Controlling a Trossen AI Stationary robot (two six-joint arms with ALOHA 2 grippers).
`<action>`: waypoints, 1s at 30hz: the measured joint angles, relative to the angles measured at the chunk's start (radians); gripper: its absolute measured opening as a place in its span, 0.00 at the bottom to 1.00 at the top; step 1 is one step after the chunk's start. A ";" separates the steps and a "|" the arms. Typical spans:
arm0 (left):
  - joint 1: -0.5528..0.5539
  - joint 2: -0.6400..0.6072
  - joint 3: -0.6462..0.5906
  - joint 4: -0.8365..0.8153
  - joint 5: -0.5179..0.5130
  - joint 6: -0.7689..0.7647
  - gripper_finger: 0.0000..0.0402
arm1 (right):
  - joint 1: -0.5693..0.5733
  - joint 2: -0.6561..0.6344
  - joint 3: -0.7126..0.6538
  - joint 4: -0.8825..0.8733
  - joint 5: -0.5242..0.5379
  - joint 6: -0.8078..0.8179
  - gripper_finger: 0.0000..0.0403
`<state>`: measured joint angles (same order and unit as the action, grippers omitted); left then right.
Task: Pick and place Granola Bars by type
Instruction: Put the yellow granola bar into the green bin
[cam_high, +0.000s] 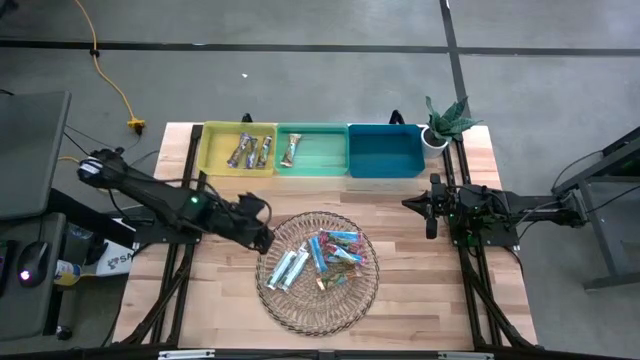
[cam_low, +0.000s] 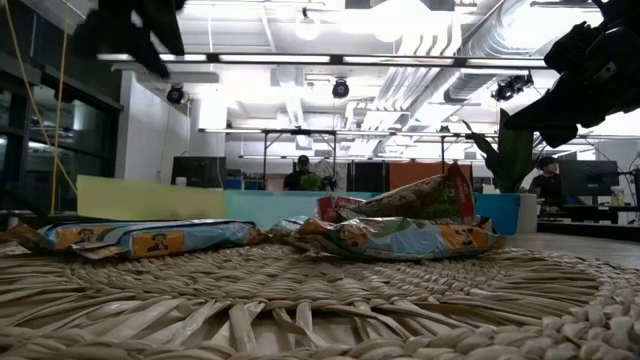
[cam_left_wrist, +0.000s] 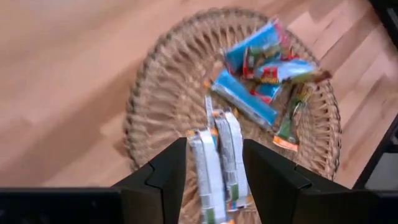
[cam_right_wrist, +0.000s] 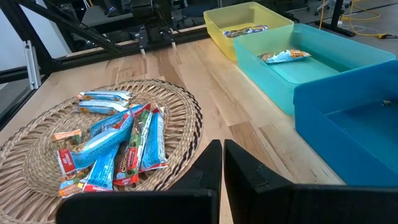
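Wooden table (cam_high: 420, 300) holds the wicker tray (cam_high: 300, 312) of Granola Bars (cam_high: 325, 255) — left gripper (cam_left_wrist: 214, 168), nearer, hangs half-open and empty astride two light-blue bars (cam_left_wrist: 217, 162) lying lengthwise between its fingers, while the right gripper (cam_right_wrist: 217, 163) waits shut.

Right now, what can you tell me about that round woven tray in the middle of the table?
The wicker tray is a round, shallow, flat mat of pale straw-coloured strands woven in rings with a looser open border. It lies flat on the wooden table, between the two arms and in front of three coloured bins. A loose heap of wrapped granola bars rests on it, mostly light blue, some teal-pink. The left gripper hovers over its edge, fingers apart above two pale bars.
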<state>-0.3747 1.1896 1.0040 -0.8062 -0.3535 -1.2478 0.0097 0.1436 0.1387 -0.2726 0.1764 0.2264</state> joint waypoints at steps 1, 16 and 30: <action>0.001 0.007 -0.029 0.033 0.010 -0.018 0.38 | 0.000 0.000 0.000 0.000 0.000 0.000 0.00; 0.001 0.173 -0.087 0.142 0.179 -0.060 0.38 | 0.000 0.000 0.000 0.000 0.000 0.000 0.00; 0.001 0.190 -0.086 0.215 0.222 -0.014 0.48 | 0.000 0.000 0.000 0.000 0.000 0.000 0.00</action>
<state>-0.3740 1.3800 0.9176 -0.5913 -0.1311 -1.2620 0.0093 0.1440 0.1387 -0.2726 0.1764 0.2264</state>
